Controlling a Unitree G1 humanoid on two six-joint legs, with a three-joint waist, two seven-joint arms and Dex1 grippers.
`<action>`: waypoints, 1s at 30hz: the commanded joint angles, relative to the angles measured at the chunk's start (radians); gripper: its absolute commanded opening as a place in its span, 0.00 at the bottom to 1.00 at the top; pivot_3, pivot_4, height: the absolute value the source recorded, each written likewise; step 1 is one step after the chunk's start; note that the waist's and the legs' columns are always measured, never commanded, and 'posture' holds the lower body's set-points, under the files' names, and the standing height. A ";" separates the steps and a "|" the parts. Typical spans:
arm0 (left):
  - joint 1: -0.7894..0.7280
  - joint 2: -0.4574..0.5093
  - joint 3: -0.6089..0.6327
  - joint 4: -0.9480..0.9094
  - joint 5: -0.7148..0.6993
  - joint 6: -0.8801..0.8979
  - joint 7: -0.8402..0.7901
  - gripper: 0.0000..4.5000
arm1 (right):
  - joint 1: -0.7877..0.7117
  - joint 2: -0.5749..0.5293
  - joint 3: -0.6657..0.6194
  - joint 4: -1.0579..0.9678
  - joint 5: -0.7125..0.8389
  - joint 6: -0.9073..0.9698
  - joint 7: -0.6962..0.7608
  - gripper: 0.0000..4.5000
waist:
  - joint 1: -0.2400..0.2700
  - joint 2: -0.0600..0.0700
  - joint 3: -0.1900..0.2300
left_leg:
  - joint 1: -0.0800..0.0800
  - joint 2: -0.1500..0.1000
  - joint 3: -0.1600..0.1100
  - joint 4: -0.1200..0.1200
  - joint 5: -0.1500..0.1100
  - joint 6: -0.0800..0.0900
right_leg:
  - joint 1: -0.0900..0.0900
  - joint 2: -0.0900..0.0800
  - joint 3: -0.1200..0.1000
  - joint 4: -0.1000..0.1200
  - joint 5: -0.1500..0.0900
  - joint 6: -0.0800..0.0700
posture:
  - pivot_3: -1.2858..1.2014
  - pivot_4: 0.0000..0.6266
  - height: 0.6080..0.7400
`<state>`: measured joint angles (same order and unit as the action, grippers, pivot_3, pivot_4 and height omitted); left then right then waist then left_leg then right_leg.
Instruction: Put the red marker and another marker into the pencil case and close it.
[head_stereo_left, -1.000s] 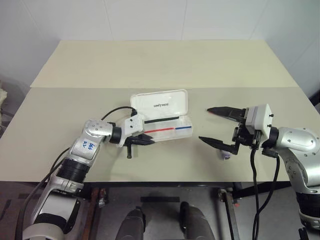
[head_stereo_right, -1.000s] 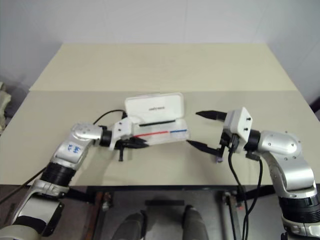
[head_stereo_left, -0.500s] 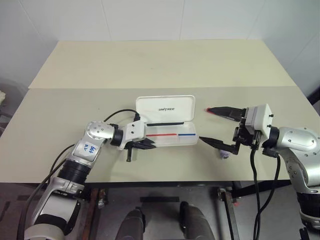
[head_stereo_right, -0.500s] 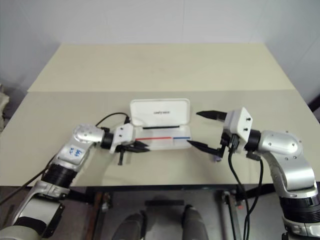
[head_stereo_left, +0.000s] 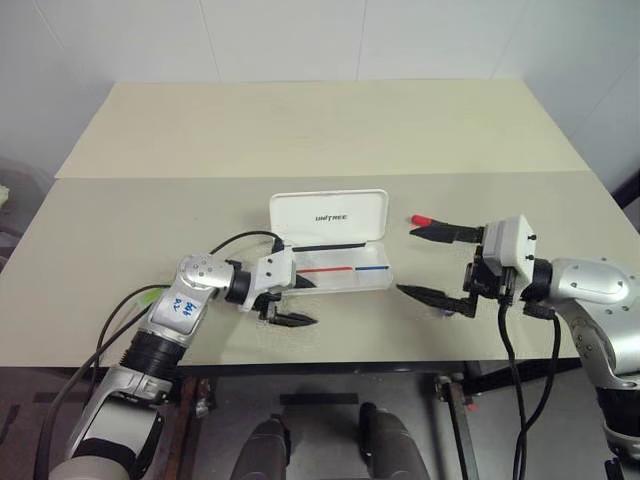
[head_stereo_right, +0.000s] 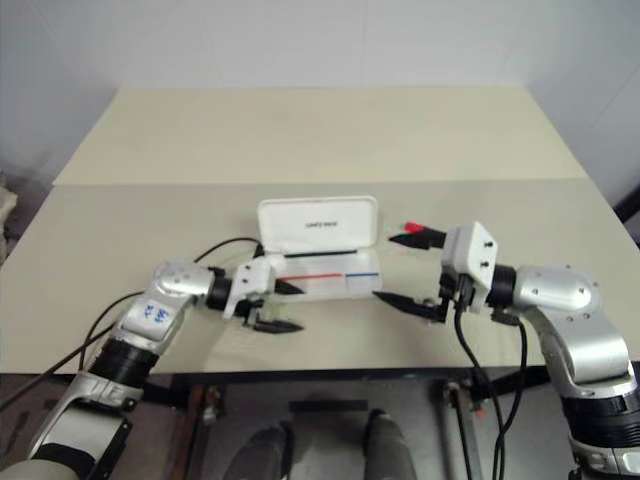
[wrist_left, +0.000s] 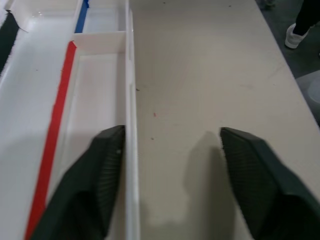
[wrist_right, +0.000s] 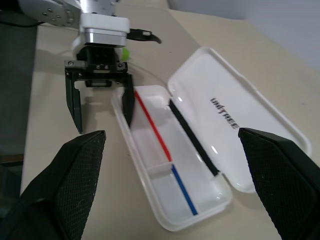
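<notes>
the case (head_stereo_left: 335, 250) is lying open on the table (head_stereo_left: 300, 130), lid up, tray holding no marker. the left gripper (head_stereo_left: 288, 302) is spreading its fingers astride the tray's near wall at the left end. the right gripper (head_stereo_left: 432, 262) is gaping wide beside the right end, the red marker (head_stereo_left: 420, 218) peeking out by its far finger. a green marker (wrist_right: 126, 51) is lying behind the left gripper. both markers and closing are waiting

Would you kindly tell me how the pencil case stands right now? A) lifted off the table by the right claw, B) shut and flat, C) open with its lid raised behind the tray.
C: the pencil case lies open on the table, its lettered lid raised behind the striped tray.
</notes>
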<state>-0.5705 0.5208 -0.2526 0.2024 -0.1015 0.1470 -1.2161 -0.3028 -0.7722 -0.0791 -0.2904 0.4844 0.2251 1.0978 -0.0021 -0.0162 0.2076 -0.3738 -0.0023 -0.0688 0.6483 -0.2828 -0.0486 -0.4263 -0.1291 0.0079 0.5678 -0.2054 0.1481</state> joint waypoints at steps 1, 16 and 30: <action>0.018 0.014 0.032 -0.054 -0.044 -0.017 -0.011 0.99 | -0.027 0.006 0.000 -0.009 0.015 -0.025 0.023 1.00 | -0.001 0.000 0.000 | 0.000 0.000 0.000 0.000 0.000 0.000 | 0.000 0.000 0.000 0.000 0.000 0.000 | 0.52 0.24 1.00; 0.054 0.012 0.183 -0.186 -0.218 0.007 0.040 0.99 | -0.163 0.003 -0.004 0.234 -0.050 -0.032 0.031 1.00 | -0.001 0.000 0.000 | 0.000 0.000 0.000 0.000 0.000 0.000 | 0.000 0.000 0.000 0.000 0.000 0.000 | 0.52 0.24 1.00; 0.143 0.136 0.320 -0.316 -0.275 0.067 0.097 0.99 | -0.538 0.097 0.115 1.106 -0.320 -0.387 0.117 1.00 | -0.028 0.000 0.000 | 0.001 0.000 0.001 -0.001 0.000 0.000 | 0.000 0.000 0.000 0.000 0.000 0.000 | 0.52 0.24 1.00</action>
<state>-0.4359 0.6435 0.0340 -0.0730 -0.3529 0.2116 -1.1278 -0.8083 -0.6752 0.0389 0.7522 0.1897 -0.1103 1.2126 -0.0300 -0.0161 0.2077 -0.3726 -0.0022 -0.0680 0.6467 -0.2827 -0.0488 -0.4263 -0.1290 0.0083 0.5679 -0.2052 0.1484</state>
